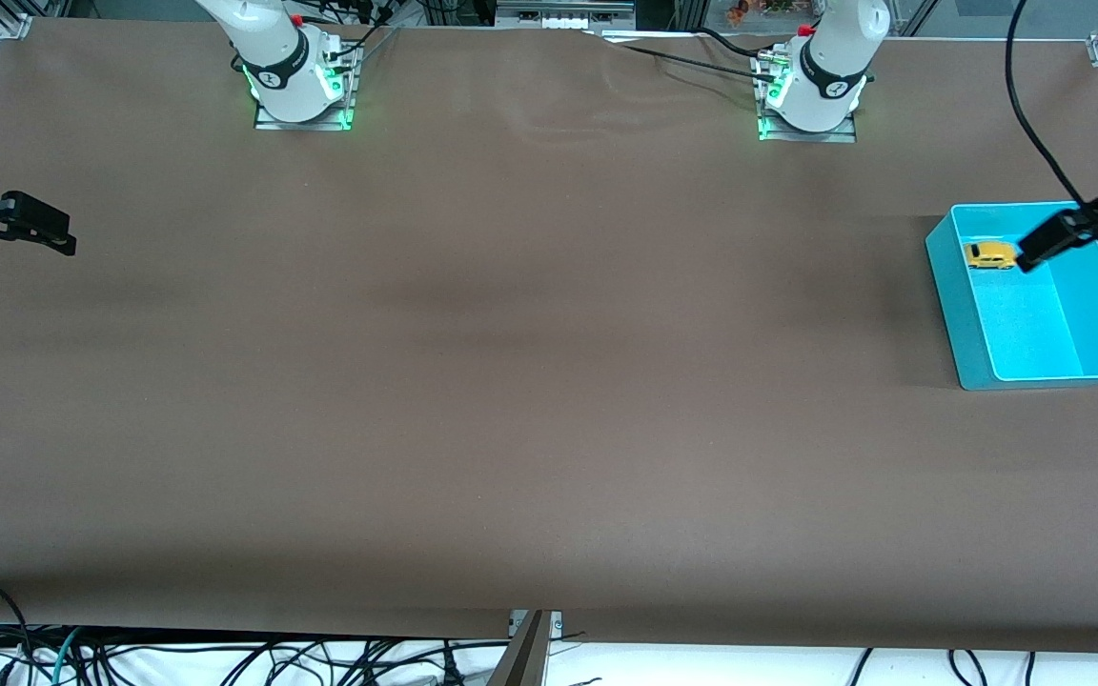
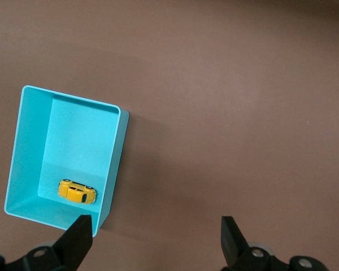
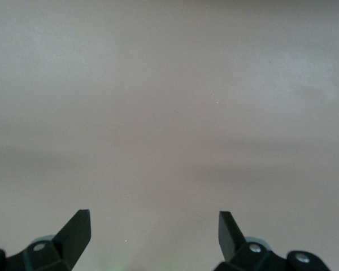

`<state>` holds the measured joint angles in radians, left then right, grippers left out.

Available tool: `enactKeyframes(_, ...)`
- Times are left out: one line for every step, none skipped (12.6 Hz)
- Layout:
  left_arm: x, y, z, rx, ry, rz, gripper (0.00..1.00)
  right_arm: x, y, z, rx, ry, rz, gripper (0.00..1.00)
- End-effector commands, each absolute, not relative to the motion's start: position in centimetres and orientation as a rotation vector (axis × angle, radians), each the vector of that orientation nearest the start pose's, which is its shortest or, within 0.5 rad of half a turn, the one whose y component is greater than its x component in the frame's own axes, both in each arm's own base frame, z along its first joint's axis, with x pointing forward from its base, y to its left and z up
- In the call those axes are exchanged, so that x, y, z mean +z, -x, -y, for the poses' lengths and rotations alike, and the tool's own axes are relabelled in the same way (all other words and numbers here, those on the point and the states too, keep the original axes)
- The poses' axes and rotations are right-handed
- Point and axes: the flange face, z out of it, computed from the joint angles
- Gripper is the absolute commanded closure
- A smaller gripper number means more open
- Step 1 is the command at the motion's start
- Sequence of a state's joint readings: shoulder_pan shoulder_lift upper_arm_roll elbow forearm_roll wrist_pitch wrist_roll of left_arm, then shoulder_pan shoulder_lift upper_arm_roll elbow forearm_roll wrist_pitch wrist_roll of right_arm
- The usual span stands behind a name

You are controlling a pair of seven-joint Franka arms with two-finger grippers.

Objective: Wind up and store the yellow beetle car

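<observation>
The yellow beetle car (image 1: 990,254) lies inside the turquoise bin (image 1: 954,305), at the bin's end farther from the front camera. It also shows in the left wrist view (image 2: 77,191), on the floor of the bin (image 2: 28,147). My left gripper (image 1: 1035,250) hangs in the air over that end of the bin, open and empty (image 2: 156,220), apart from the car. My right gripper (image 1: 53,229) waits at the right arm's end of the table, open and empty (image 3: 152,213), over bare brown tabletop.
The bin stands at the left arm's end of the brown table. The two arm bases (image 1: 301,86) (image 1: 811,95) stand along the edge farthest from the front camera. Cables lie off the table's near edge.
</observation>
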<state>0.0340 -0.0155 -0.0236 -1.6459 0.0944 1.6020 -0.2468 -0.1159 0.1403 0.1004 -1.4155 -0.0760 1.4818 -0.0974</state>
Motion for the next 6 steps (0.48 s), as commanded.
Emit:
enactKeyframes(61.62,-54.81,-1.48,0.102,3.057,0.208,0.0,61.24,-58.7,2.27,0.119,3.199,0.105,0.0)
enactKeyframes(61.94,-54.86,-1.3,0.094,3.073,0.225,0.0,61.24,-58.7,2.27,0.119,3.199,0.105,0.0)
enactKeyframes(62.21,-55.11,-1.19,0.088,3.097,0.233,0.0,61.24,-58.7,2.27,0.119,3.199,0.105,0.0)
enactKeyframes(62.07,-55.28,-1.12,0.093,3.103,0.235,0.0,61.24,-58.7,2.27,0.119,3.199,0.105,0.0)
enactKeyframes(62.15,-55.24,-1.21,0.091,3.103,0.238,0.0,61.24,-58.7,2.27,0.119,3.199,0.105,0.0)
enactKeyframes(62.23,-55.18,-1.21,0.091,3.103,0.238,0.0,61.24,-58.7,2.27,0.119,3.199,0.105,0.0)
